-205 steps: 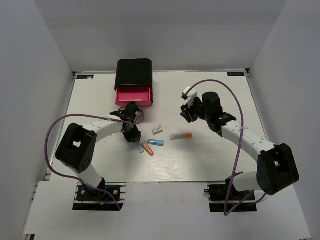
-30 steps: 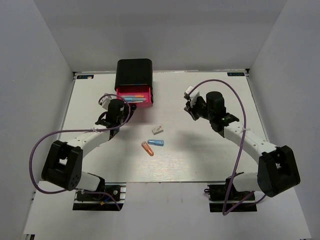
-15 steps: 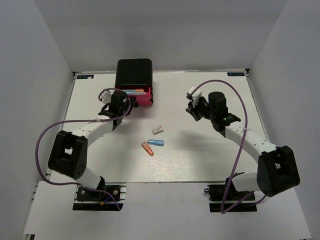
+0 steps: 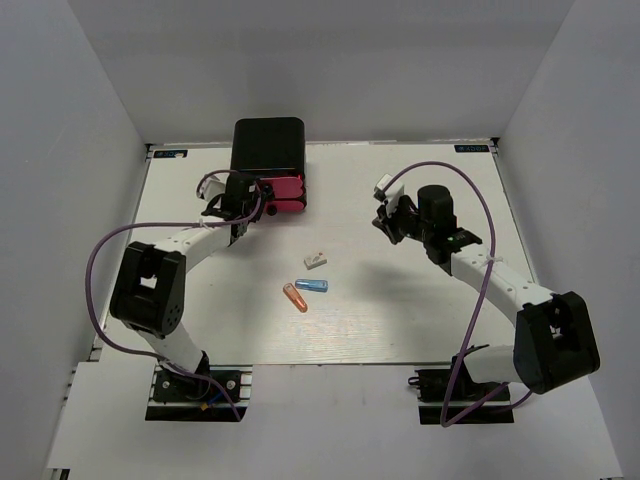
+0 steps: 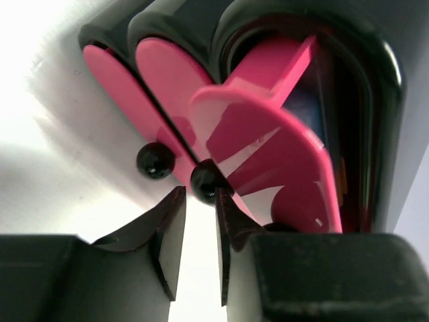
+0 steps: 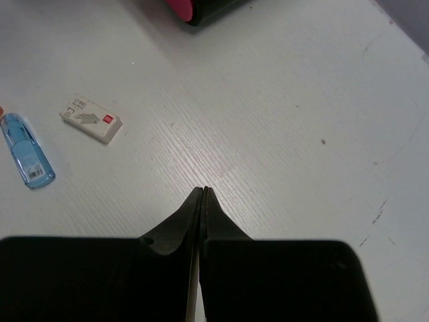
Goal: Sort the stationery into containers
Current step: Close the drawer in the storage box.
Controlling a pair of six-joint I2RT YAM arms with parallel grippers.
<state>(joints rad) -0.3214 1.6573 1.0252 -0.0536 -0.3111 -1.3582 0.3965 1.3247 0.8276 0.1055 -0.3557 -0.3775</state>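
White tabletop (image 4: pixel 400 320) | left pincer (image 5: pixel 198 201) at ajar drawer (image 5: pixel 268 154) front — right pincer (image 6: pixel 202 191) closed

The cabinet (image 4: pixel 268 148) blocks the far left; bare table (image 4: pixel 400 310) surrounds the eraser (image 4: pixel 316 260).

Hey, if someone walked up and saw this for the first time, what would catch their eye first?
Probably the black cabinet at the far left-centre of the table, its pink-red drawers facing the left gripper, which sits right at their knobs; one drawer stands slightly ajar. Next, three loose pieces mid-table: a white block, a blue capsule and an orange capsule.
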